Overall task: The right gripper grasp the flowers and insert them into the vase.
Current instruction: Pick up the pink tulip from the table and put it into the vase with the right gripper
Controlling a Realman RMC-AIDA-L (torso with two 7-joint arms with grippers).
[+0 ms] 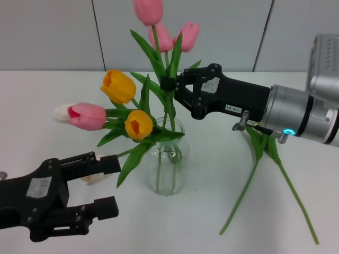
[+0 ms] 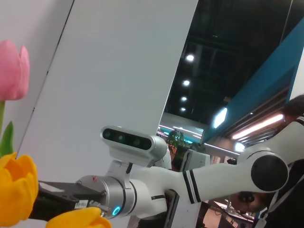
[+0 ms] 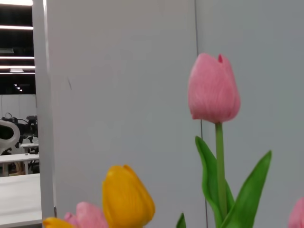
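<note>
Tabletop (image 1: 212,211) of plain white runs back to a pale panelled wall, with open surface in front of and to the right of the vase (image 1: 168,174), broken only by two loose green stems (image 1: 275,174) lying crossed on the right; their bud ends are hidden under the right arm. The left side is more crowded: the left gripper (image 1: 106,185) sits low at the near left corner, its two black fingers spread apart with nothing between them, just beside the outermost leaves of the bouquet. The right gripper (image 1: 169,90) reaches in from the right edge, roughly level and well above the table, its silver wrist showing a teal ring. Its fingers are pinched on the green stem of the flowers (image 1: 148,10), a pink tulip standing upright directly above the vase mouth, the bud at the top edge of the head view and the stem running down into the neck. The clear glass vase stands near the table's middle and holds several stems: two orange tulips (image 1: 119,85) leaning left, a pink-and-white tulip (image 1: 85,116) leaning farther left, and two more pink tulips (image 1: 188,34) rising behind the gripped one. The right wrist view shows the pink bud (image 3: 213,88) upright against the wall, an orange bud (image 3: 127,197) below it. In the left wrist view the right arm's wrist shows beyond orange petals (image 2: 16,190).
</note>
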